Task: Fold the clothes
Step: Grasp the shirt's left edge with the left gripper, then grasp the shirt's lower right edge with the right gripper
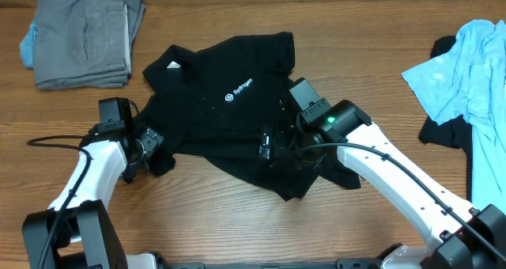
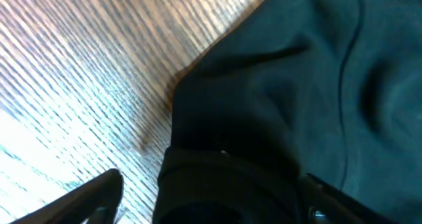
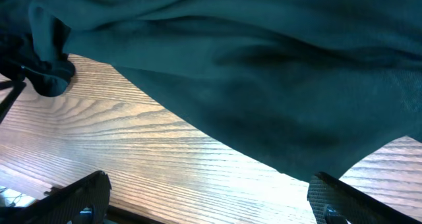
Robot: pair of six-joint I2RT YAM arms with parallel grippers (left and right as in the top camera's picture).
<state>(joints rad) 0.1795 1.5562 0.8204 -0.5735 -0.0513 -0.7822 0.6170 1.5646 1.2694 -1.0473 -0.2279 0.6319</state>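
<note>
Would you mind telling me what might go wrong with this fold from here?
The black shirt bunches thickly between the open fingers of the left gripper, so it may grab extra layers and fold crooked. The right gripper shows bare table between its fingers; closing now may miss the shirt.

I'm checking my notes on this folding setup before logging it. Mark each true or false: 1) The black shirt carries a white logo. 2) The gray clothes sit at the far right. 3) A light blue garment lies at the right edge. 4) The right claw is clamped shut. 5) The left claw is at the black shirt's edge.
1) True: the black shirt shows a white logo.
2) False: the gray clothes sit at the far left.
3) True: the light blue garment lies there.
4) False: the right claw is open, its fingers wide apart.
5) True: the left claw meets the shirt's edge.
</note>
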